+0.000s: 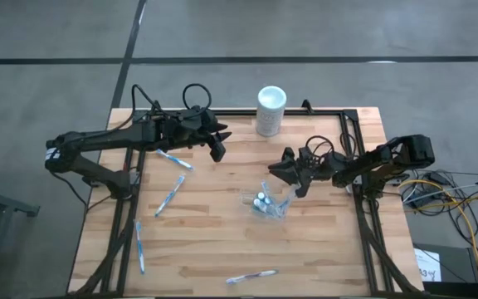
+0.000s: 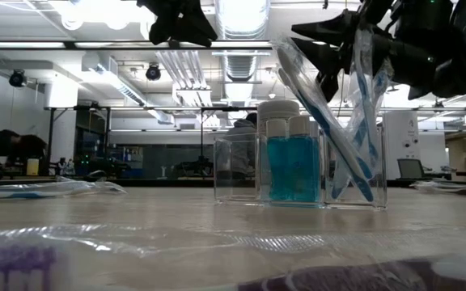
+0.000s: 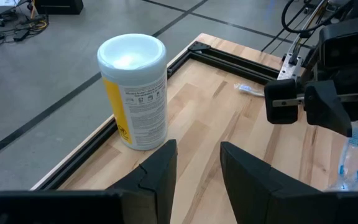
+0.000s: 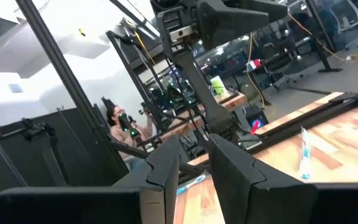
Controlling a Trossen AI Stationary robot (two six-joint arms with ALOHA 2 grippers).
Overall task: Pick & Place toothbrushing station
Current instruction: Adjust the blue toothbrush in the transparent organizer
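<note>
Four cameras: one overhead, one at table height, one on each wrist.

The high view looks straight down from well above, taking in the whole wooden table (image 1: 222,241) with floor around it; the white cylinder (image 1: 271,110) sits at upper centre of the frame. The low view sits at tabletop level, very near the clear cup (image 2: 298,166), facing level across the table into the room behind. The left wrist view looks forward and down past its own fingers (image 3: 160,177), close to the same white cylinder (image 3: 133,90), so it shares that corner with the high view. The right wrist view tilts upward past its fingers (image 4: 229,168), toward the room.
</note>
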